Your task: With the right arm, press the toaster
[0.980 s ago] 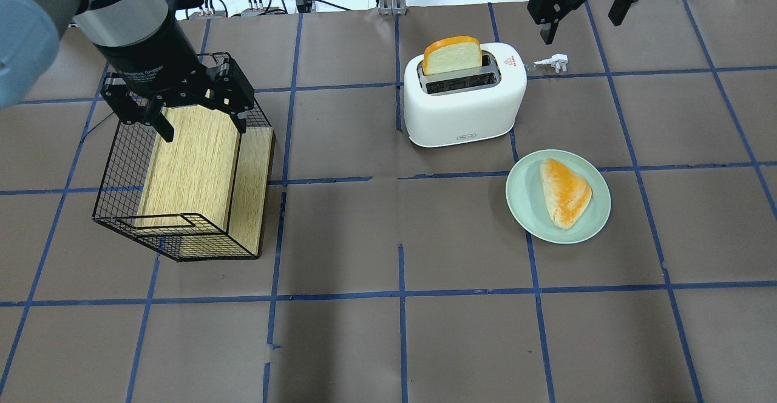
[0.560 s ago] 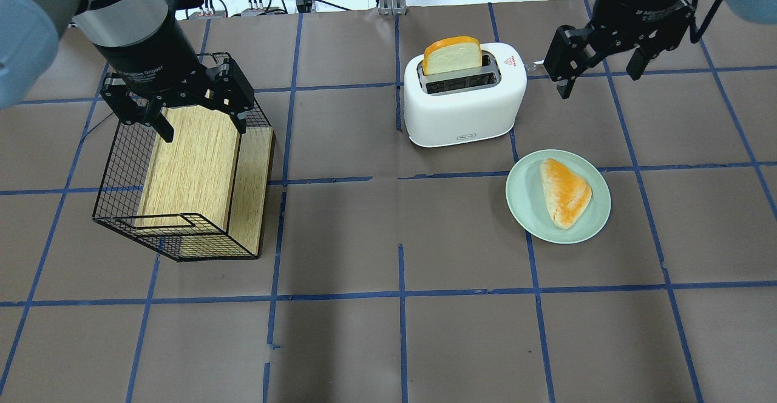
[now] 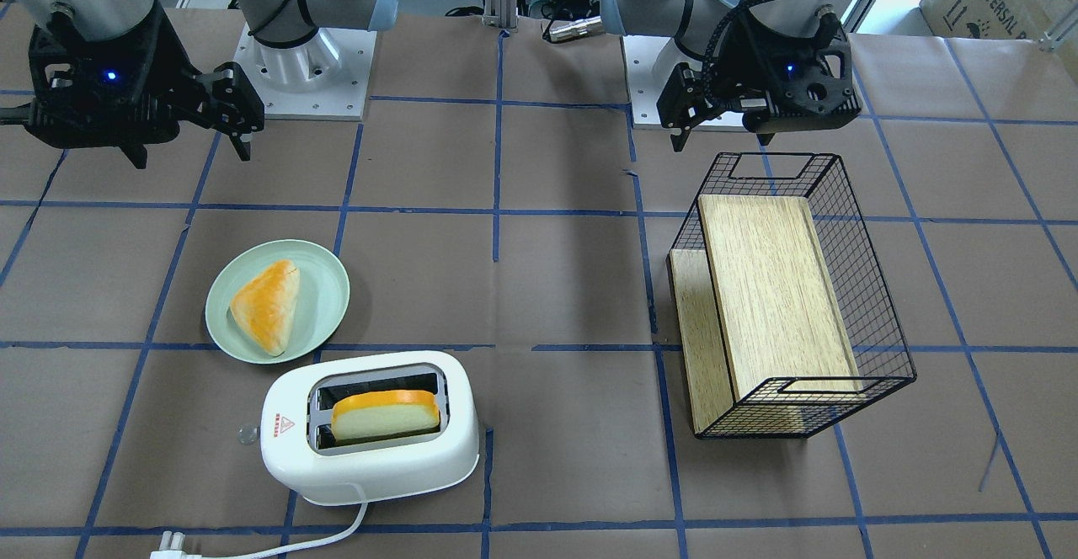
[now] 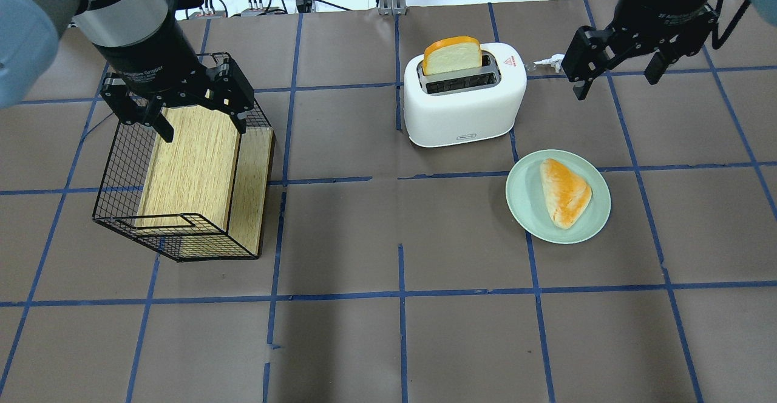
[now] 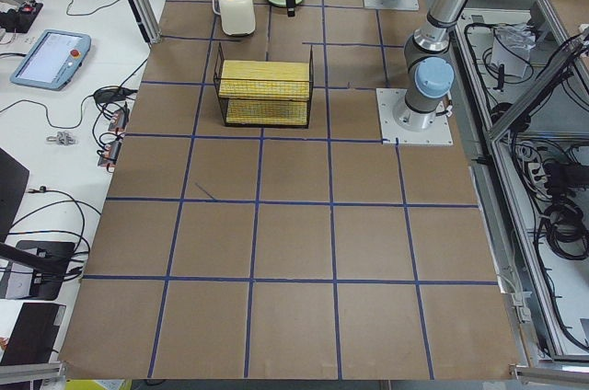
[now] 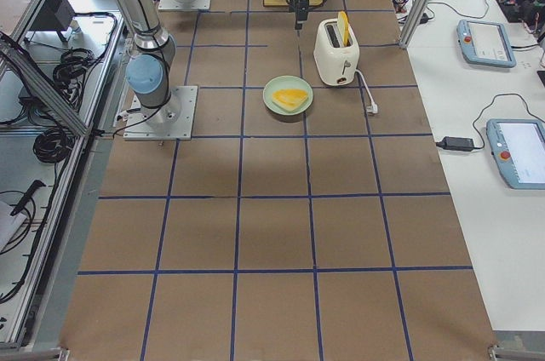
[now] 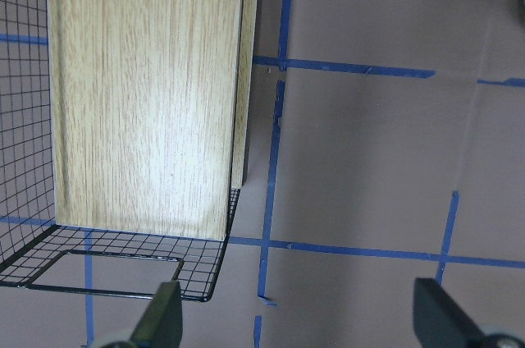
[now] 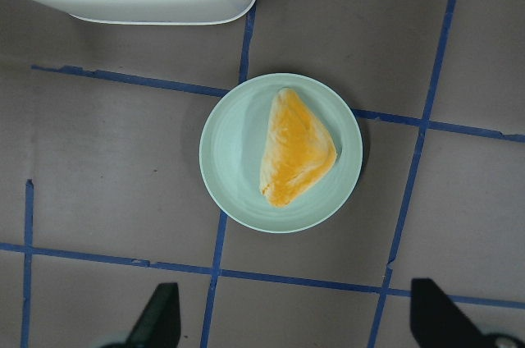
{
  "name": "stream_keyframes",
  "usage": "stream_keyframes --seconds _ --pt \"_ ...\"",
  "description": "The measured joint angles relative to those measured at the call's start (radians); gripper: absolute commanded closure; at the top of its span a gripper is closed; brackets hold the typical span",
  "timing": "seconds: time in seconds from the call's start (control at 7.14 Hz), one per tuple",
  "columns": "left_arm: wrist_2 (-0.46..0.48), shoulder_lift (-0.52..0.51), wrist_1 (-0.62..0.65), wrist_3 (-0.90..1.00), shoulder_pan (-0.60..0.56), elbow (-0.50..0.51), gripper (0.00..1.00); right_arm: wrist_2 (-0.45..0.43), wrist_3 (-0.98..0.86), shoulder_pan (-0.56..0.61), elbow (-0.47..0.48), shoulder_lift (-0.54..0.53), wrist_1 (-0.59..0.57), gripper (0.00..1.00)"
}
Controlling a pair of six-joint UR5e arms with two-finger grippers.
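White, smooth plastic forms the toaster [image 4: 464,96], which stands on the table [image 4: 340,233] toward its far side, right of centre. It sits just beyond a green plate [image 4: 522,209] holding a pastry. A bread slice [image 4: 452,55] stands upright in the slot farther from the robot. The shell looks rigid but light and slick, so a sideways shove would likely skid or tip it. The press probably belongs on the small clear knob [image 3: 246,434] at the end marked with the red triangle, pushed straight down against what is likely a spring. The right end effector [image 4: 616,85] hangs apart from that end, fingers spread and empty. The left end effector [image 4: 203,130] is likewise spread wide over a wire basket [image 4: 182,251], gripping nothing.
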Motion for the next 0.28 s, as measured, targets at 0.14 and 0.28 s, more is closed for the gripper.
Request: stream_keyframes --seconds 0.14,0.28 --pt "0.000 0.000 0.000 0.000 0.000 0.000 0.00 0.018 0.012 0.000 0.004 0.001 -0.014 0.00" --pt "0.000 0.000 0.000 0.000 0.000 0.000 0.00 0.024 0.031 -0.001 0.007 0.001 -0.020 0.00"
